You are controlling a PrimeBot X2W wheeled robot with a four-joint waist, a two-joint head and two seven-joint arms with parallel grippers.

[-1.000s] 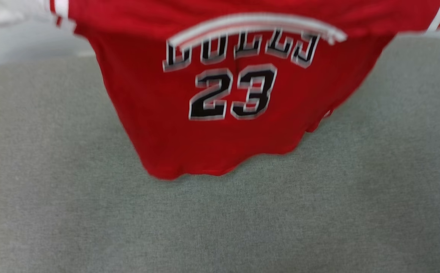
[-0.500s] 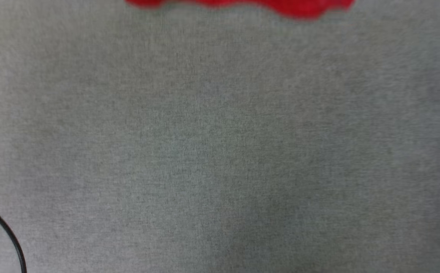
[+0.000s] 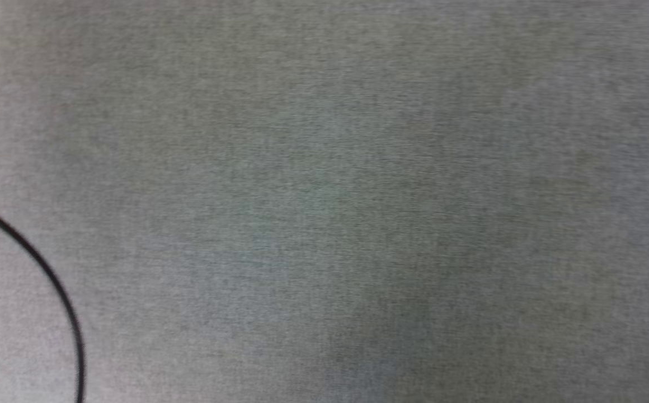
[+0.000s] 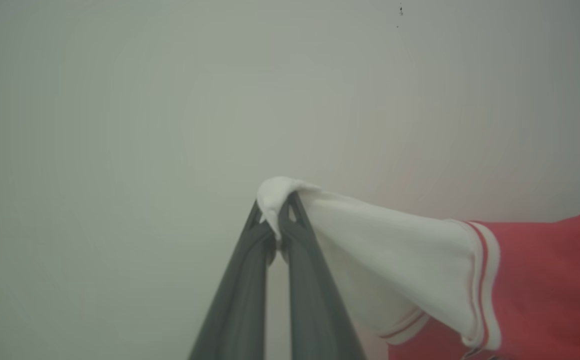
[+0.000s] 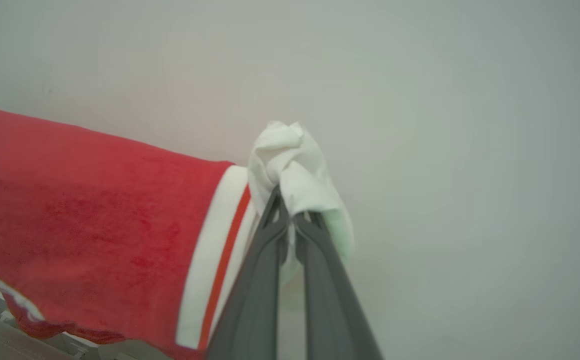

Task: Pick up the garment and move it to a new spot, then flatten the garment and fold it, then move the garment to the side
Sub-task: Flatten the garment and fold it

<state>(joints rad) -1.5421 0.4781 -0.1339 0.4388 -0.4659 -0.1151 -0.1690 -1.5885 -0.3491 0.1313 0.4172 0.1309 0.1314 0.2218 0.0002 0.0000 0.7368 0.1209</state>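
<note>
Left gripper [image 4: 276,216]: fingers clamped tight on bunched white sleeve end of garment [image 4: 545,280]. Red body runs off to right edge of left wrist view, against plain pale background [image 4: 120,125]. Right gripper [image 5: 290,212]: likewise clamped on other white sleeve, red body stretched away to left of right wrist view. Head view: grey fabric surface [image 3: 358,168], blurred. Thin black curved line [image 3: 50,280] at lower left.

The right tool [image 5: 290,212] is clamped on the bunched white sleeve [image 5: 285,150] of the garment [image 5: 80,215]. Its red body stretches off to the left past red-and-white trim [image 5: 220,250]. Behind is a pale blur, possibly a wall [image 5: 470,125].
</note>
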